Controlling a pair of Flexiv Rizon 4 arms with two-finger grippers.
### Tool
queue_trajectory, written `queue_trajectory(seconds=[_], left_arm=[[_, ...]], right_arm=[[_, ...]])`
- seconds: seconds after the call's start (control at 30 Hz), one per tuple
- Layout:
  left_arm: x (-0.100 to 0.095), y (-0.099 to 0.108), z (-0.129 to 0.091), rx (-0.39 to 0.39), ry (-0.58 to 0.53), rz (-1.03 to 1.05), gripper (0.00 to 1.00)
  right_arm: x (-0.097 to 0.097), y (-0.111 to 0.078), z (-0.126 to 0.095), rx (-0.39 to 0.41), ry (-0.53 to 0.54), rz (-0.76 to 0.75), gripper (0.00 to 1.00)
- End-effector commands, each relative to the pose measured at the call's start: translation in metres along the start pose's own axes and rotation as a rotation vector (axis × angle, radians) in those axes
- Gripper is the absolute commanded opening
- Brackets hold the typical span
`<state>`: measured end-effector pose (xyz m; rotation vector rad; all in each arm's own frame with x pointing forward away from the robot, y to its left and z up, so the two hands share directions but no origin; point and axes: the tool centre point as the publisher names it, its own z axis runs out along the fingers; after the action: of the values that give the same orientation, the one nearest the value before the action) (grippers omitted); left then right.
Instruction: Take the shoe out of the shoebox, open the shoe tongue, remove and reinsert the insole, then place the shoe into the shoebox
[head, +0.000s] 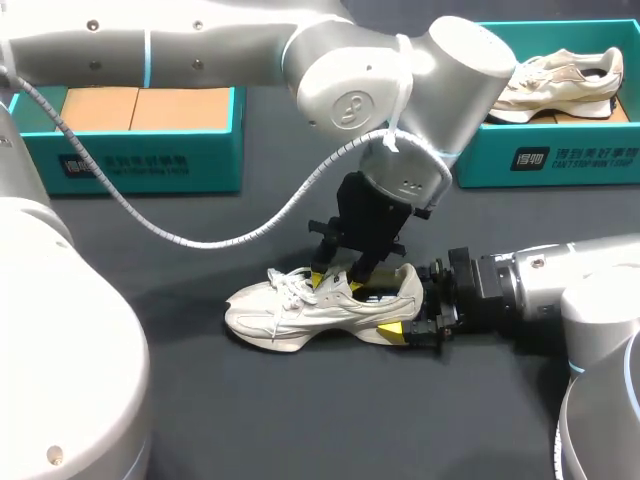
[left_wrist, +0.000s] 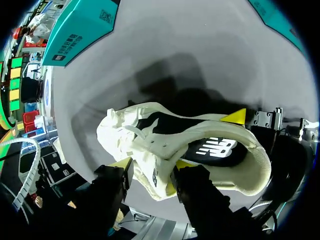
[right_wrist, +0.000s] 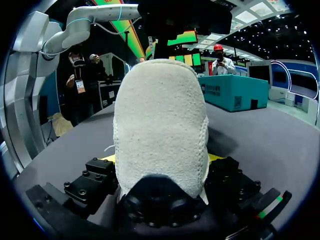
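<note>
- you've got the sneaker (head: 300, 315) upright mid-table (head: 300, 420), toe toward the left edge.
- left gripper (head: 338, 280): comes from above, pinching the sneaker's upper by the laces.
- right gripper (head: 405, 315): clamped on the heel.
- teal shoebox (head: 560, 160): far right corner.

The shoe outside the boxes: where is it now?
Head view: the shoe lies central on the table, my left gripper at its tongue, my right gripper on its heel.

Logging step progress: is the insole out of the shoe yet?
No: the black insole lies inside the white shoe, just ahead of the left pincer.
</note>
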<state>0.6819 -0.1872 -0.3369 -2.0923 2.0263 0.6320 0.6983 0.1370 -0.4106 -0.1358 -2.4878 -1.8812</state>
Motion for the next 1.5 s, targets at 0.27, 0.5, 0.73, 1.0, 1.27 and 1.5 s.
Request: queue_trajectory(seconds=[0.27,0.5,0.73,1.0,1.27,1.5], left_arm=[[-0.010,0.006,-0.003,0.010,0.026,-0.017,0.19],[-0.020,0.008,-0.004,0.024,0.073,-0.033,0.00],[-0.041,0.011,-0.008,0.050,0.227,-0.063,0.00],[-0.069,0.009,-0.006,0.053,0.506,-0.090,0.00],[-0.092,0.009,0.001,0.058,0.654,-0.088,0.00],[-0.104,0.014,0.016,0.071,0.717,-0.054,0.00]], right_arm=[[0.001,-0.001,0.002,0.005,0.001,0.001,0.00],[0.001,-0.001,0.002,0.005,0.001,0.001,0.00],[0.001,-0.001,0.002,0.005,0.001,0.001,0.00],[0.001,-0.001,0.002,0.005,0.001,0.001,0.00],[0.001,-0.001,0.002,0.005,0.001,0.001,0.00],[0.001,-0.001,0.002,0.005,0.001,0.001,0.00]])
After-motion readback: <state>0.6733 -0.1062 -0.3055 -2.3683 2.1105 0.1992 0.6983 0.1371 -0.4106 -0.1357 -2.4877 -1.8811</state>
